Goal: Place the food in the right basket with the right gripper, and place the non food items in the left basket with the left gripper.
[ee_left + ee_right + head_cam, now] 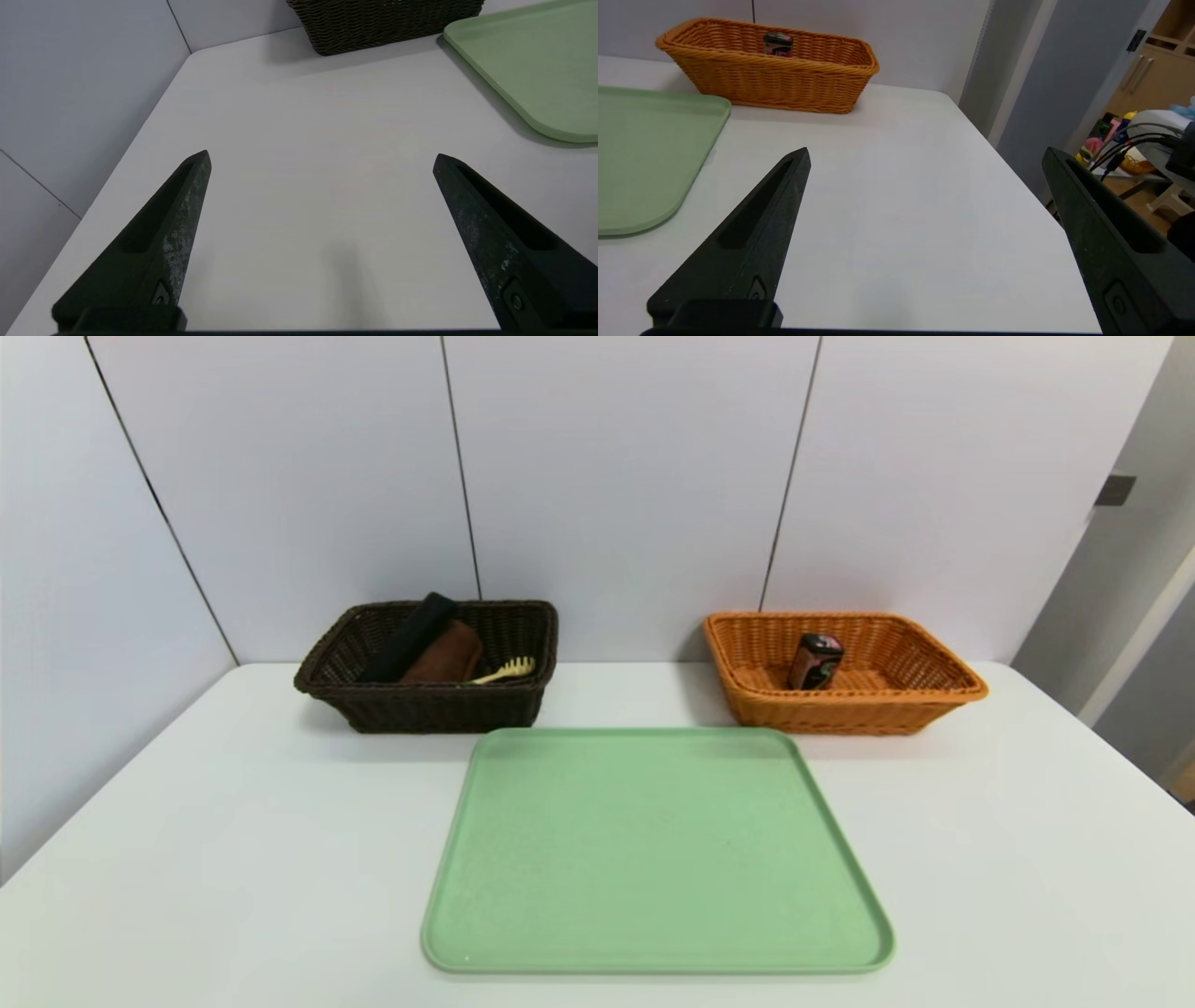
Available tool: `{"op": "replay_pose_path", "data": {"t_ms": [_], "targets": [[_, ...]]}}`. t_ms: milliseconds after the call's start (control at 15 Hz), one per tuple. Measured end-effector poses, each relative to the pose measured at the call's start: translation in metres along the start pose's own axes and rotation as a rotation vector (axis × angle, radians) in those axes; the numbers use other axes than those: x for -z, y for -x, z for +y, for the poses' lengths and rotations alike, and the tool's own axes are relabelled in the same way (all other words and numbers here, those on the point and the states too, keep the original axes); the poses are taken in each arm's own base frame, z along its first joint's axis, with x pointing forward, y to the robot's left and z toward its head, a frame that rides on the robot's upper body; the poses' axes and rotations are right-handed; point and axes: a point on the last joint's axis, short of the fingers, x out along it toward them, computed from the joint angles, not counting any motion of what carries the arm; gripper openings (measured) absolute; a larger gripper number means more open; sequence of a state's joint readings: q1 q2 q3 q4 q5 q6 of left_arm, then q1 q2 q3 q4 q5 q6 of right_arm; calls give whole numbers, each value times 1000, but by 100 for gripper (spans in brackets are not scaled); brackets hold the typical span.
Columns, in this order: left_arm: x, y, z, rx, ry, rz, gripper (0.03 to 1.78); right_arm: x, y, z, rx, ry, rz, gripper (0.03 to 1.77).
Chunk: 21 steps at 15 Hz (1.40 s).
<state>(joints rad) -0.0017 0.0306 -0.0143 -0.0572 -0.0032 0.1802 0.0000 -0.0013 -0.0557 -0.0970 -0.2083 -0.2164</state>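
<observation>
The dark brown left basket (425,709) stands at the back left and holds a folded brown towel (442,658), a long black pouch (411,635) and a yellow pasta spoon (507,669). The orange right basket (840,714) at the back right holds the food (814,661), a small dark box with pink print, standing upright. Neither arm shows in the head view. My left gripper (321,156) hangs open over bare table near the table's left side, the left basket (387,21) far ahead. My right gripper (924,154) is open over bare table near the right edge, the right basket (770,74) and food (778,43) ahead.
A light green tray (653,854) with nothing on it lies in the middle of the white table (233,821). Grey wall panels close the back and left. The table's right edge (1008,158) drops to a room with furniture and clutter.
</observation>
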Motion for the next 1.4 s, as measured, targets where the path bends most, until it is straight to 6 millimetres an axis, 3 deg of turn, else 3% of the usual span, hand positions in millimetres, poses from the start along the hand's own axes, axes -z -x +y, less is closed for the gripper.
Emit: {"op": "replay_pose_path", "data": {"t_ms": [267,867,1400], "targets": [[10,1,-3,43,27,39,169,8,-2,3,-26,-1,0,171],[10,2,-2,6,164,40,169,19,-2,10,-268,-12,51,171],[10,2,-2,5,165,41,169,23,-1,11,-264,-120,110,171]]}}
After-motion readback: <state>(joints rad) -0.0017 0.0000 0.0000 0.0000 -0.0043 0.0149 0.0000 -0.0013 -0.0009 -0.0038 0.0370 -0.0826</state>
